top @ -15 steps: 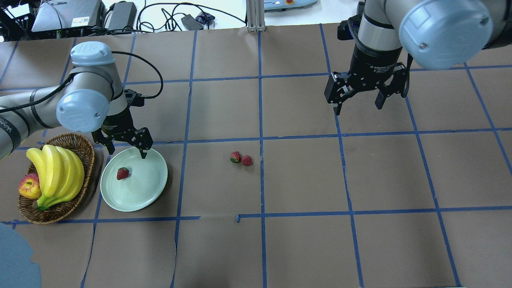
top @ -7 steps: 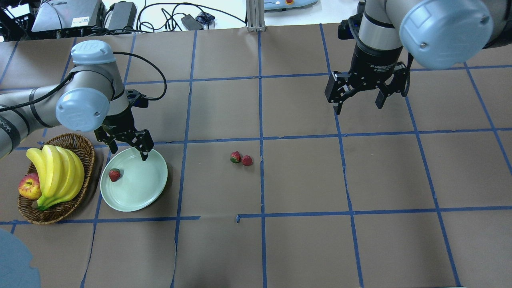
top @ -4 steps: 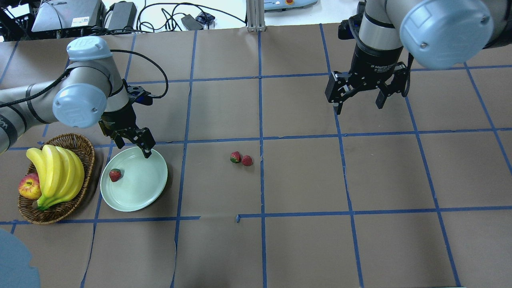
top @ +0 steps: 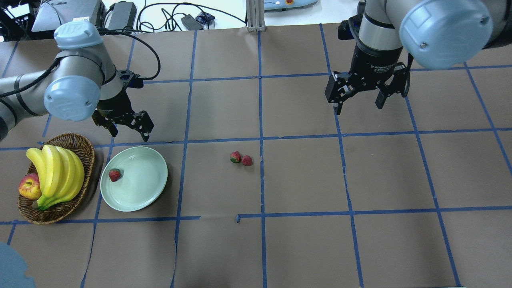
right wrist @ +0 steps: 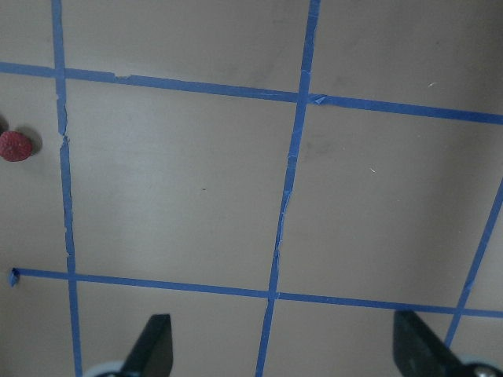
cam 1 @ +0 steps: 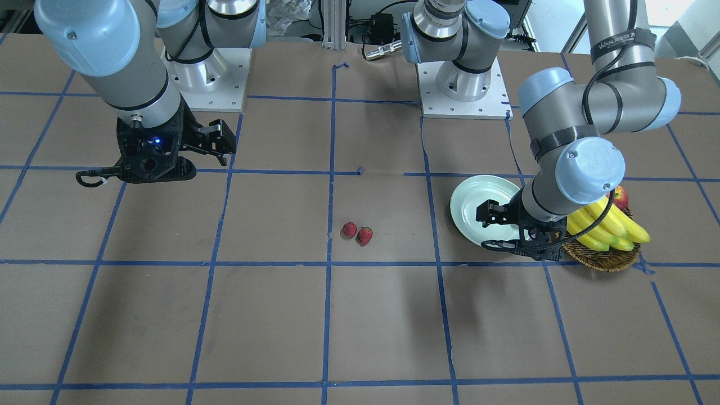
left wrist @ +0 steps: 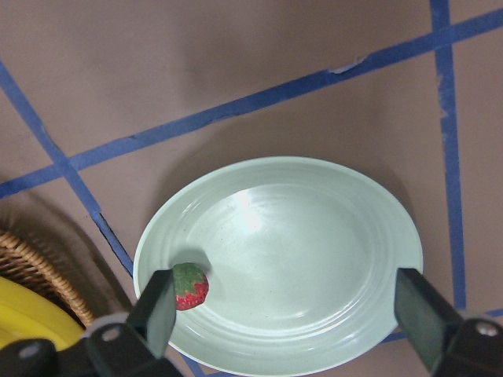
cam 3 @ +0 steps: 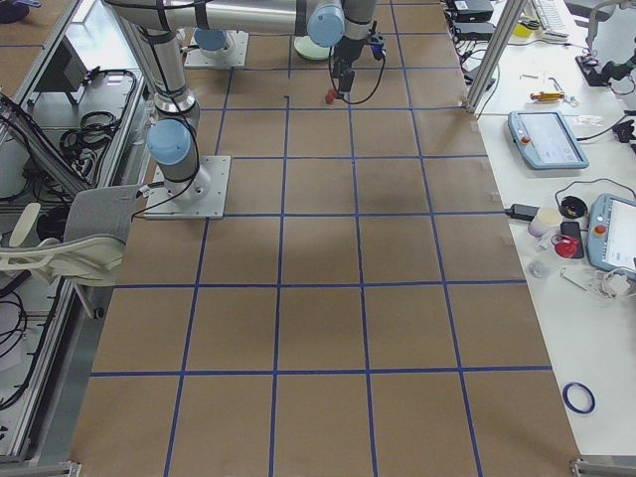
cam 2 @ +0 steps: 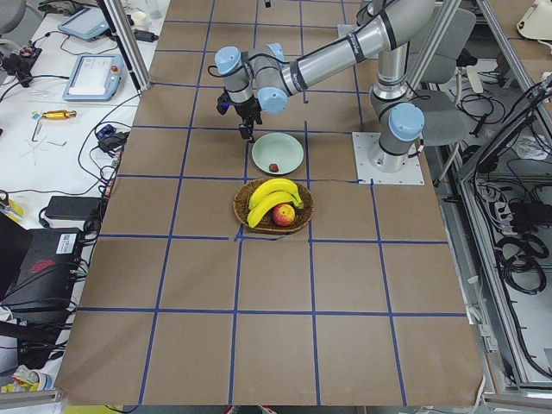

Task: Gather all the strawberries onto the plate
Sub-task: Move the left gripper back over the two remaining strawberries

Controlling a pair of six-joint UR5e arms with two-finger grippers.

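On the counter (top: pixel 304 180), read as a dial in the overhead view with 12 o'clock at the far edge, the plate (top: pixel 140 192) sits toward 9 o'clock.

First strawberry (top: pixel 115 175): lies inside the plate at the plate's 9 o'clock side, close against the raised rim.

Second strawberry (top: pixel 235 157) and third strawberry (top: pixel 247 160): lie on the bare counter near its centre, at 3 o'clock from the plate and well apart from it. The two sit side by side; whether they touch cannot be told. The second shows its green cap on its 9 o'clock side.

Left tool (top: pixel 129 134): hangs above the counter just beyond the plate's 12 o'clock rim. It is released, fingers (left wrist: pixel 161 302) spread wide, with nothing between them. In the left wrist view the fingers stand at the lower corners, the plate and first strawberry below them.

Right tool (top: pixel 359 107): hangs over bare counter at 2 o'clock from the strawberry pair, well apart. It is released, fingers spread, nothing between them. The right wrist view shows counter, the blue tape grid (top: pixel 260 140) and one of the pair at the 9 o'clock edge.

Wicker basket (top: pixel 90 154): stands just beside the plate at its 9 o'clock, holding a bunch of bananas (top: pixel 60 172) and an apple (top: pixel 29 187).
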